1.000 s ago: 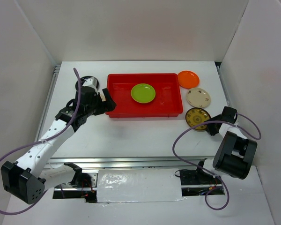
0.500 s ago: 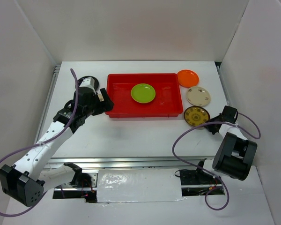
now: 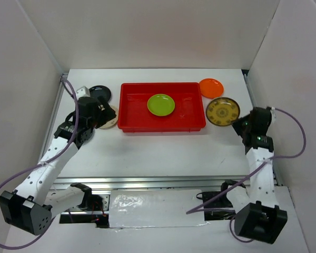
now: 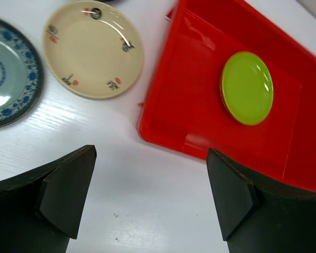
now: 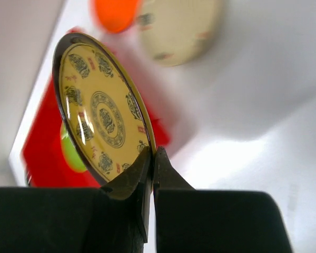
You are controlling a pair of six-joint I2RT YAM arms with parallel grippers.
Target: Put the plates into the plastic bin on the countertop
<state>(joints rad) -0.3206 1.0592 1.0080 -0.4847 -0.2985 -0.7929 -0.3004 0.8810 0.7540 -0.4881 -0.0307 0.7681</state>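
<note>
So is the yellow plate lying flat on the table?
No, the right gripper holds the yellow plate by its rim, raised off the table.

The right tool (image 5: 151, 158) has clamped onto the rim of the yellow patterned plate (image 3: 223, 111) and raised it off the tabletop (image 3: 163, 153). The plate now hangs beside the red bin's (image 3: 163, 128) right end, above the right-hand cream plate (image 5: 176, 29). The left tool (image 3: 101, 113) has drawn back from the bin's left wall, uncovering the left-hand cream floral plate (image 4: 94, 48).
</note>
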